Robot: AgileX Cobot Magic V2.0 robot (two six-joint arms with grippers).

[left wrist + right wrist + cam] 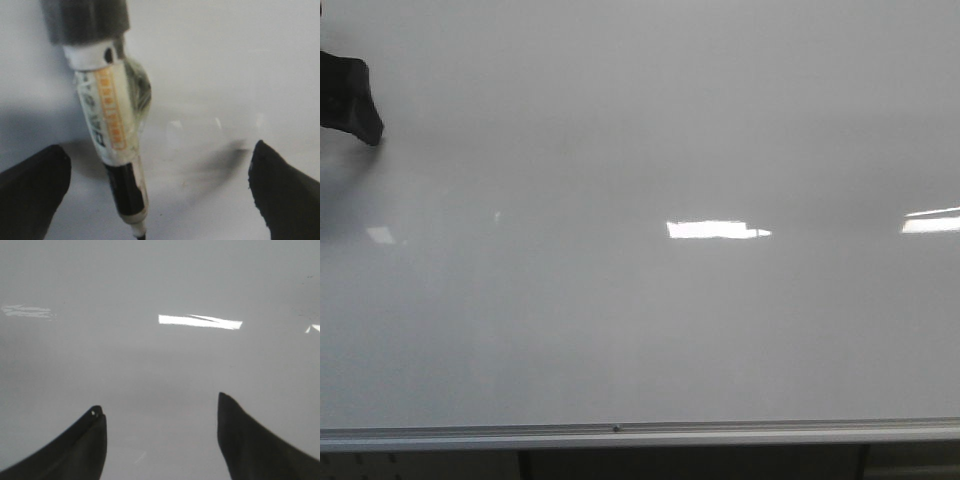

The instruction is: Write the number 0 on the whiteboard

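Observation:
The whiteboard [650,330] fills the front view, glossy and grey-white. No number 0 shows on it in any view. My left gripper [354,100] enters at the board's far left edge as a dark shape. In the left wrist view the left gripper [157,149] is open, its black fingers [35,190] wide apart. A white marker [111,125] with an orange label and black front section hangs between them, touching neither finger. Its tip [140,234] points at the board. My right gripper [159,402] is open over bare whiteboard [160,360] with nothing between its fingers.
A silver rail [620,432] runs along the whiteboard's bottom edge. Bright rectangular light reflections [715,229] lie at the board's centre and right. A grey holder [85,20] caps the marker's upper end.

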